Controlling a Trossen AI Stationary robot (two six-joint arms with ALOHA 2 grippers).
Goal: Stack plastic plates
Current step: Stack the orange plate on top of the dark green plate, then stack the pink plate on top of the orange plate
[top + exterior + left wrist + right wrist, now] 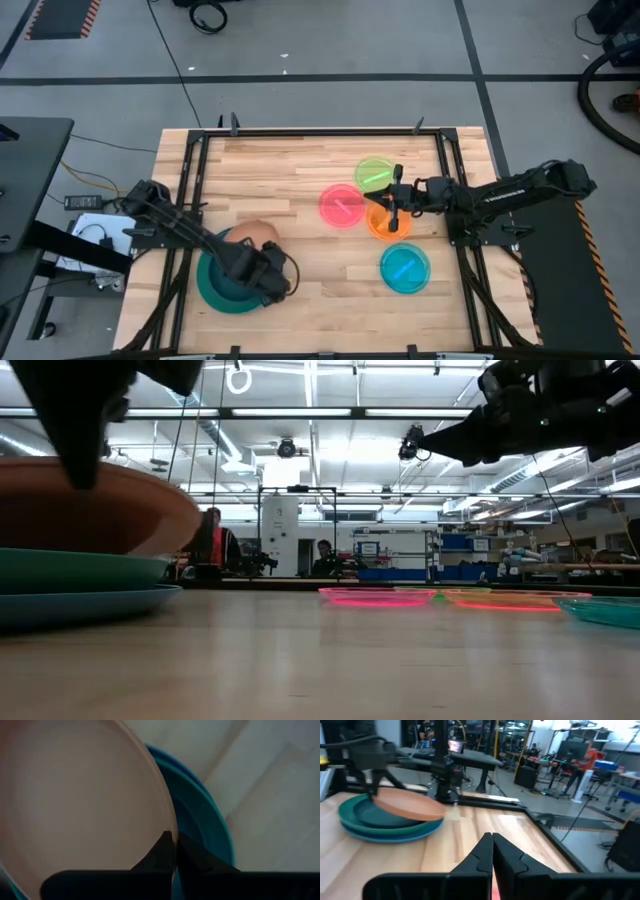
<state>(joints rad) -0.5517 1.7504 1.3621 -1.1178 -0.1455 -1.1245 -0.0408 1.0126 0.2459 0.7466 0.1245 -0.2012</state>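
Tan plate (256, 235): far left of the table, pinched at its rim by your left gripper (268, 278), tilted over the stack of large plates (215, 285). In the left wrist view the jaws are nearly together, with only the thin plate edge between them. In the right wrist view the plate slopes, its low side toward the stack and its held side raised.

Step in hand, as I judge it: seat the tan plate on the stack. Level it before you let go, and centre it over the teal well so it nests rather than rides on the lip. Open only once the underside is resting.

Further right, the pink plate (341, 206), green plate (375, 174), orange plate (388, 221) and cyan plate (404, 267) lie flat on the wood. Your right gripper (392, 205) hovers above the orange one, jaws pressed together on nothing.

Materials: smooth, shallow, round, rigid plastic throughout. The large plates are opaque with raised rims. The small ones are translucent and glowing at the edges, probably slippery.
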